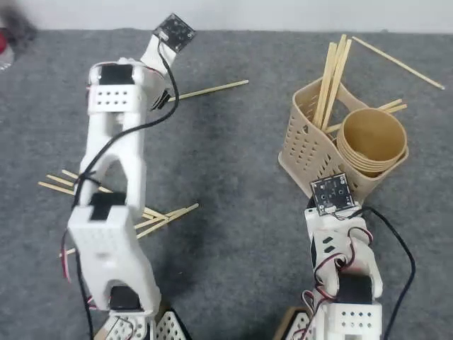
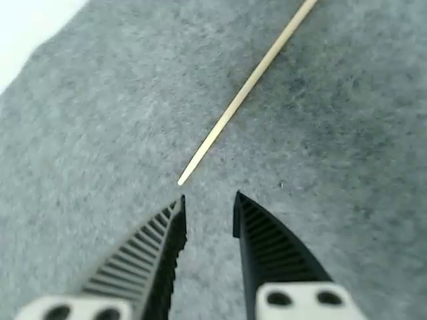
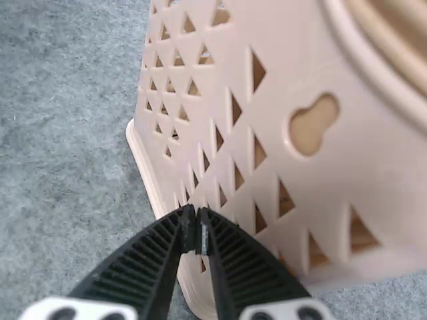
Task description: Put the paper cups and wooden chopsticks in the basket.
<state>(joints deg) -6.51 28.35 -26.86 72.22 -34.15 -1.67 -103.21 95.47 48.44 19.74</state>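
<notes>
The stacked paper cups (image 1: 371,138) sit inside the beige basket (image 1: 301,145), and several wooden chopsticks (image 1: 330,74) stand in it beside them. A single chopstick (image 2: 247,87) lies on the grey mat (image 1: 233,163), its tip just in front of the left gripper (image 2: 208,208), whose jaws are apart and hold nothing. More loose chopsticks (image 1: 166,216) lie under the left arm, and another chopstick (image 1: 400,62) lies behind the basket. The right gripper (image 3: 193,227) is closed on nothing at the basket's lower wall, perhaps touching it.
</notes>
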